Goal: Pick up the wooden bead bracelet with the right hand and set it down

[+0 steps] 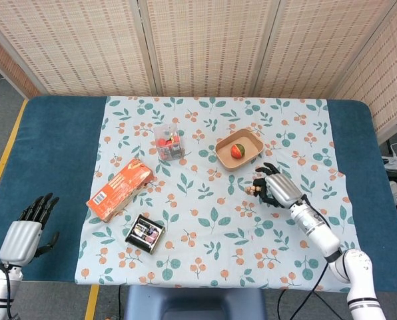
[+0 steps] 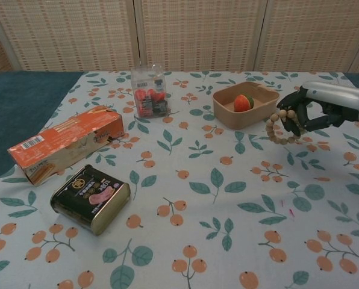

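One step remains: my right hand (image 2: pixel 312 111) pinches the round wooden bead bracelet (image 2: pixel 282 127) at right of frame, so I'd lower and release.

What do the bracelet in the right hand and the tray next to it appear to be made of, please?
Bracelet: likely wood, judging by its matte tan round beads. Tray: possibly moulded fibre or plastic, given its smooth, dull beige walls; the look leaves it open. The right hand holds the bracelet.

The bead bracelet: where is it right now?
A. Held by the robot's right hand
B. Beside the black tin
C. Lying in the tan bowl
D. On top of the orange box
A: the right hand holds the bead bracelet, which dangles from its fingers beside the bowl.
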